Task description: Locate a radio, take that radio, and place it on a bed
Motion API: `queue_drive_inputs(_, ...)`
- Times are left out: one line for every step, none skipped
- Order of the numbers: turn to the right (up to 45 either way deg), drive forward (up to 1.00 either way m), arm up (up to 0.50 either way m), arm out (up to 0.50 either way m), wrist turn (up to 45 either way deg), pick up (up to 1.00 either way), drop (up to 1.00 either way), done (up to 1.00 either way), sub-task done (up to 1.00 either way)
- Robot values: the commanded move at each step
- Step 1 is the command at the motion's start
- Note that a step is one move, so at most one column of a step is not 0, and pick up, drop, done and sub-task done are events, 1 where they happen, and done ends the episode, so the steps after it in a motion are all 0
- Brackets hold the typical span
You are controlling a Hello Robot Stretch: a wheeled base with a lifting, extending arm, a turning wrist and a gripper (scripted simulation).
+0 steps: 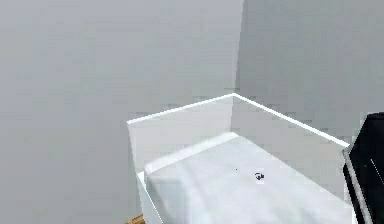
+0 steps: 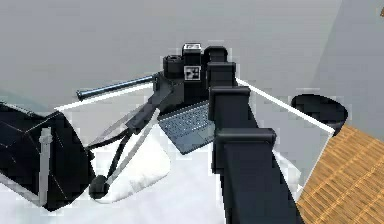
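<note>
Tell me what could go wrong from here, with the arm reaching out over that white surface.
1. The claw shows close to a black slanted panel with a pale edge; a swing that way could knock it.
2. A flat dark grey laptop-like slab lies next to the dark square arm; lowering might press on it.
3. I cannot tell whether the claw holds anything, so a release now might drop nothing, or land on the slab.

No readable text, numbers, brands or signs anywhere from where I'm standing. Closest thing: two white squares (image 2: 192,68) with black marks at far end of arm (image 2: 238,125). Just blocky patterns, no letters or digits to make out.
</note>
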Motion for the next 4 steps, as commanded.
queue_drive_inputs(0.0, 0.00, 0.00, 0.00, 39.0, 0.00, 0.00, 0.00, 0.00)
queue_drive_inputs(0.0, 0.00, -0.16, 0.00, 0.0, 0.00, 0.00, 0.00, 0.00)
queue_drive_inputs(0.0, 0.00, -0.32, 0.00, 0.0, 0.00, 0.00, 0.00, 0.00)
queue_drive_inputs(0.0, 0.00, 0.00, 0.00, 0.0, 0.00, 1.00, 0.00, 0.00)
